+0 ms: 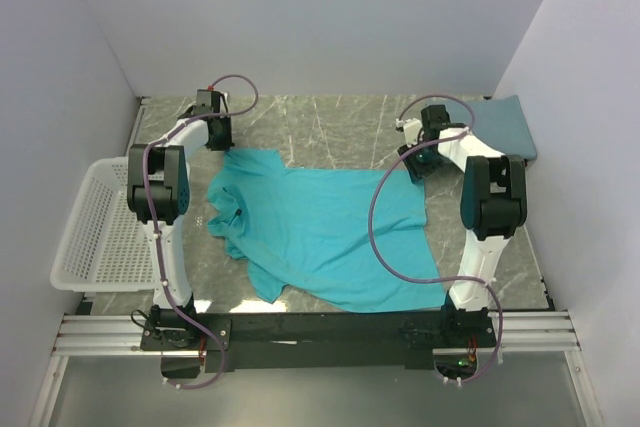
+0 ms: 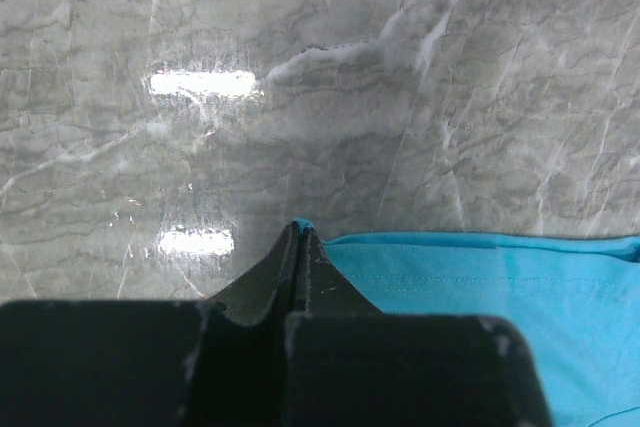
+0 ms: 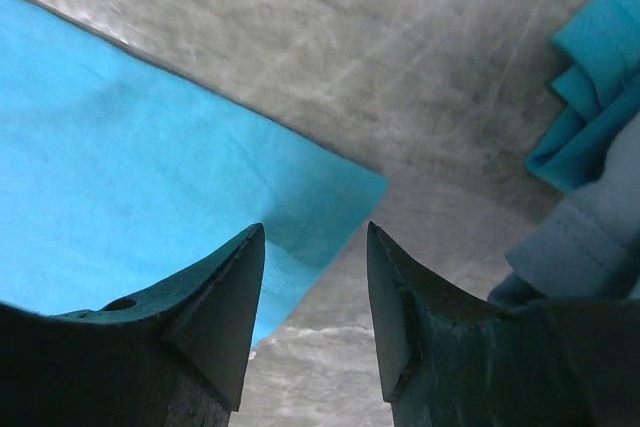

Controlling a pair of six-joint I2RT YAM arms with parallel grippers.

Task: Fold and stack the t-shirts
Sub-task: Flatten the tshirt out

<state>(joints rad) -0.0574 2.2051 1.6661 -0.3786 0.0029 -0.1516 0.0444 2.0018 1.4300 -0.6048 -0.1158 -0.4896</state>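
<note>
The bright teal t-shirt (image 1: 320, 227) lies spread and rumpled across the middle of the table. My left gripper (image 1: 222, 142) is at its far left corner; in the left wrist view that gripper (image 2: 300, 232) is shut, with a sliver of the teal t-shirt (image 2: 500, 287) pinched at the tips. At the shirt's far right corner, my right gripper (image 1: 415, 169) is low over the table. In the right wrist view this gripper (image 3: 315, 227) is open, and the teal corner (image 3: 330, 197) lies between its fingers. The slate-blue t-shirt (image 1: 505, 127) sits folded at the back right, just right of that gripper (image 3: 585, 247).
A white mesh basket (image 1: 95, 227) hangs off the table's left edge beside the left arm. White walls close in the back and both sides. Bare grey marble (image 1: 320, 122) shows behind the teal shirt.
</note>
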